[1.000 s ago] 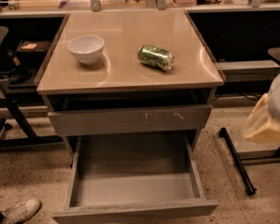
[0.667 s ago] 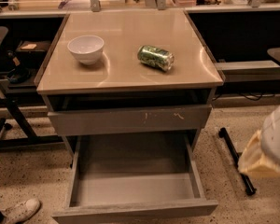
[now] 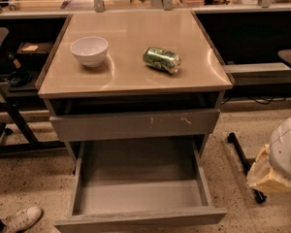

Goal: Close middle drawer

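The middle drawer [image 3: 138, 183] is pulled all the way out, with its grey box bare and its plain front nearest the camera. My gripper [image 3: 267, 174] hangs to the right of the drawer, apart from it, at about the height of its side wall. I cannot tell whether it is spread or pressed together.

I judge the main risk to be my angle. I am beside the drawer, not before its front. A push from here could glance off the right corner, or skew the drawer so that it binds. A hard shove could also jolt the can [image 3: 162, 59], which lies on its side above the drawer and might roll. The bowl [image 3: 89, 50] seems safer.

A second ago my gripper was higher to the right of the drawer. It has since dropped. The drawer, can and bowl have not moved.
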Robot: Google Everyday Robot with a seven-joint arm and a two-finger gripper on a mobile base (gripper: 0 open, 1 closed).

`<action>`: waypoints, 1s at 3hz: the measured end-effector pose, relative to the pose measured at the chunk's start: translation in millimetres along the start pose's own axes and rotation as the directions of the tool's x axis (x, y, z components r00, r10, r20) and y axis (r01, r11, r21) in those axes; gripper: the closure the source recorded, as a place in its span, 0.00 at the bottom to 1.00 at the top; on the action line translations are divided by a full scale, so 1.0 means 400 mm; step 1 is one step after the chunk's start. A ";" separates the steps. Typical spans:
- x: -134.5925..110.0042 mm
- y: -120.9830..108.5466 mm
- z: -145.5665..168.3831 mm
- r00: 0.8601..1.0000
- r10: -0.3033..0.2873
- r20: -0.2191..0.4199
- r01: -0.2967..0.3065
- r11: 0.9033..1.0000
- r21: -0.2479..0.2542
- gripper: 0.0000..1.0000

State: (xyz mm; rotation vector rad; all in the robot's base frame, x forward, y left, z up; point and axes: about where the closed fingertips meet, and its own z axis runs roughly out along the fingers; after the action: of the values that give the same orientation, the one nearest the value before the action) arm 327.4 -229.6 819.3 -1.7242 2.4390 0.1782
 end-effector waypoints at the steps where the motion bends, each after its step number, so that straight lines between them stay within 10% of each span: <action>1: 0.010 0.042 0.087 1.000 0.003 0.007 -0.002 0.998 -0.055 1.00; 3: 0.033 0.139 0.409 0.996 0.067 0.052 -0.056 0.981 -0.184 1.00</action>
State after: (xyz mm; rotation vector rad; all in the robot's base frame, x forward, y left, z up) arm 279.3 -193.5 656.9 -1.6872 2.5037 0.4656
